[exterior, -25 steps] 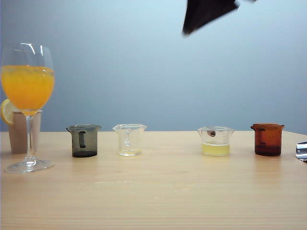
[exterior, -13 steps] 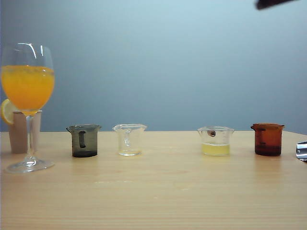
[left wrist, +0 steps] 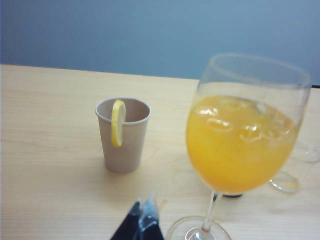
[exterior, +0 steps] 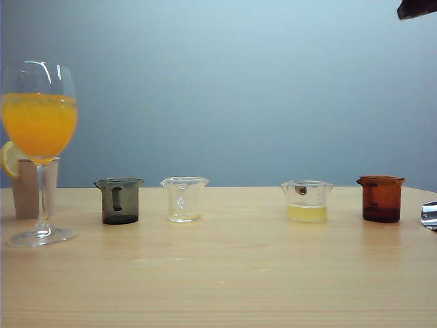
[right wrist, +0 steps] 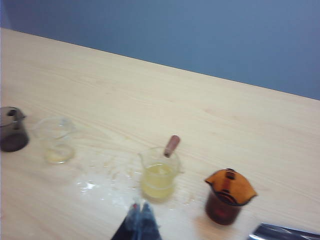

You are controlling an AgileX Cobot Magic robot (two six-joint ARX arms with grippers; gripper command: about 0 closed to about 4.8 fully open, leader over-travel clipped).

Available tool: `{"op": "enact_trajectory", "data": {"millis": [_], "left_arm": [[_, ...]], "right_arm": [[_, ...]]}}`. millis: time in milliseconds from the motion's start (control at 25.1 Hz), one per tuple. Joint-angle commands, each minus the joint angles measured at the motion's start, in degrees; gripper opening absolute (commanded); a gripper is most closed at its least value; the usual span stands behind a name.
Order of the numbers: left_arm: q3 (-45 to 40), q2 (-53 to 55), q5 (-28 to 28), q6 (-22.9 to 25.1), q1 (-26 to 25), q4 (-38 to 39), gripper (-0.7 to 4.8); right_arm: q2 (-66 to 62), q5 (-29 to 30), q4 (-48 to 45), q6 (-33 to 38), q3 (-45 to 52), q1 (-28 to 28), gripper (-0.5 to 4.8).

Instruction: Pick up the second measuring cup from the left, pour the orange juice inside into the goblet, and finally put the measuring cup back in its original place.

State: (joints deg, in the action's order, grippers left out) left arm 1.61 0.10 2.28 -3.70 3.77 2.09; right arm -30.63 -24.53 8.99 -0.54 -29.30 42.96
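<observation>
Presently, from left to right across the table (exterior: pixel 218 287): a paper cup (exterior: pixel 27 188) with a lemon slice hung on its rim, at nine o'clock of the scene, behind the goblet (exterior: pixel 39 137), which is nearly full of orange juice (exterior: pixel 39 126); a smoky grey cup (exterior: pixel 120 201); the second measuring cup (exterior: pixel 184 199), upright in the row on its original place (exterior: pixel 184 225) and holding no more than a pale film at the bottom, so the pour and the return both look done; a clear cup (exterior: pixel 306 201) with pale yellow liquid; a brown cup (exterior: pixel 380 199) at three o'clock; and a shiny object (exterior: pixel 429 214) at the table's edge, too cropped to identify. The cups stand in one line, each apart from its neighbours, presumably so that a position can be counted from the left. Left gripper (left wrist: pixel 142 220): well above the table, short of the goblet, fingertips together, holding nothing. Right gripper (right wrist: pixel 141 220): above the yellow and brown cups, fingertips closed, empty; in the exterior view only a dark corner of an arm (exterior: pixel 416 8) shows at one o'clock. The exterior view hides most of the paper cup; the left wrist view shows it whole, and what looks like ice in the juice. The right wrist view alone shows wet spots (right wrist: pixel 100 182) on the wood between the emptied cup and the yellow one.
</observation>
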Motion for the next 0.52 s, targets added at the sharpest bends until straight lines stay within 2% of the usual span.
{"op": "enact_trajectory", "data": {"millis": [40, 160, 319, 519], "left_arm": [[-1.09, 0.02, -2.08, 0.26, -0.07, 0.24, -0.05], [-1.09, 0.00, -5.27, 0.24, -0.07, 0.46, -0.05], [-1.09, 0.00, -5.27, 0.26, -0.07, 0.57, -0.04], [-1.09, 0.00, -5.07, 0.26, -0.09, 0.57, -0.04]], "right_arm": [[0.31, 3.45, -1.68, -0.15, -0.15, 0.04, -0.01], [0.31, 4.35, -2.03, -2.51, -0.15, 0.04, -0.01], [1.07, 6.64, -5.01, -8.35, -0.15, 0.04, -0.01], [1.42, 8.24, -6.19, -8.96, -0.04, -0.02, -0.01]]}}
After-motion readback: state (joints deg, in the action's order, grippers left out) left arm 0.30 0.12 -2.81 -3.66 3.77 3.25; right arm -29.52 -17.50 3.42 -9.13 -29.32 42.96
